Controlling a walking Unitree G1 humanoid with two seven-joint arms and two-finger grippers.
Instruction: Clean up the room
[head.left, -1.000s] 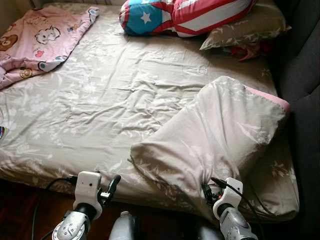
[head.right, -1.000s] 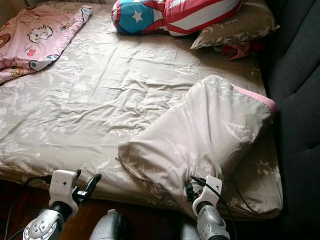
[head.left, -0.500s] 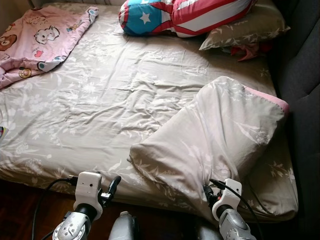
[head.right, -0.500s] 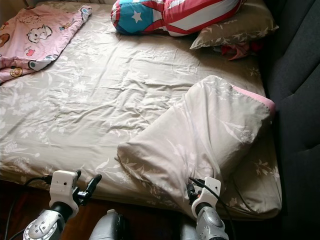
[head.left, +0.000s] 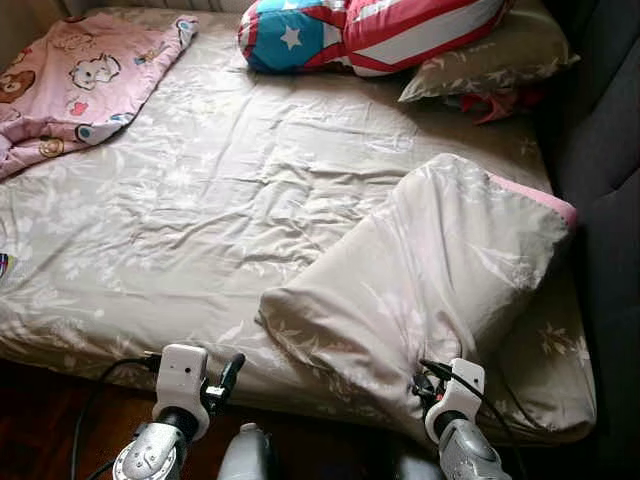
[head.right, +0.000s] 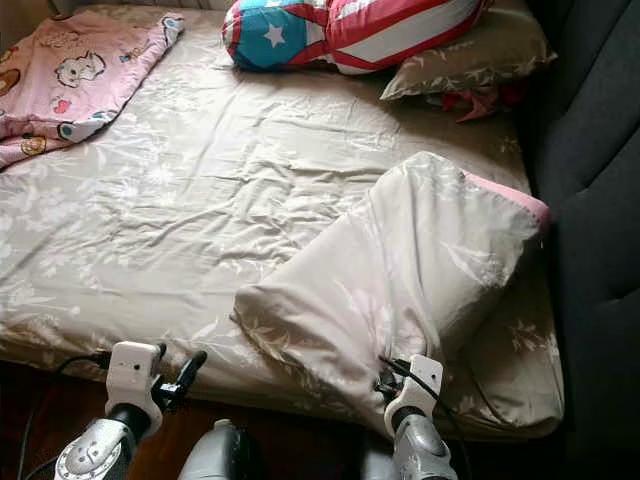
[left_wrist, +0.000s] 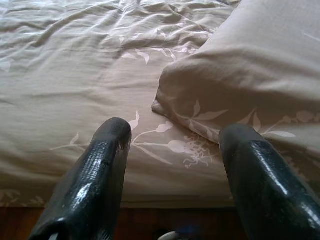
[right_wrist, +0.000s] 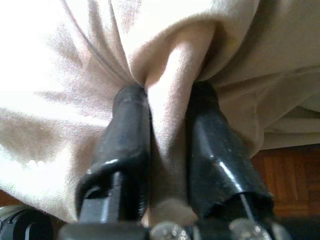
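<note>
A beige leaf-print pillow (head.left: 430, 280) with a pink end lies slanted on the near right part of the bed (head.left: 200, 200). My right gripper (right_wrist: 167, 95) is shut on a fold of the pillow's cover (right_wrist: 170, 75) at its near edge, seen from the head at the right gripper (head.left: 425, 378). My left gripper (left_wrist: 172, 132) is open at the bed's near edge, just left of the pillow's corner (left_wrist: 165, 102), holding nothing; from the head the left gripper (head.left: 232, 368) hangs over the mattress edge.
A pink cartoon blanket (head.left: 70, 75) lies bunched at the far left. A star-and-stripe cushion (head.left: 350, 30) and a second beige pillow (head.left: 490, 55) rest at the head. A dark upholstered wall (head.left: 605, 150) runs along the right. Dark wood floor (head.left: 50, 420) lies below.
Both arms have stayed almost still at the near edge of the bed. The right gripper keeps its hold on the pillow cover and the pillow's near edge has stayed in place.
</note>
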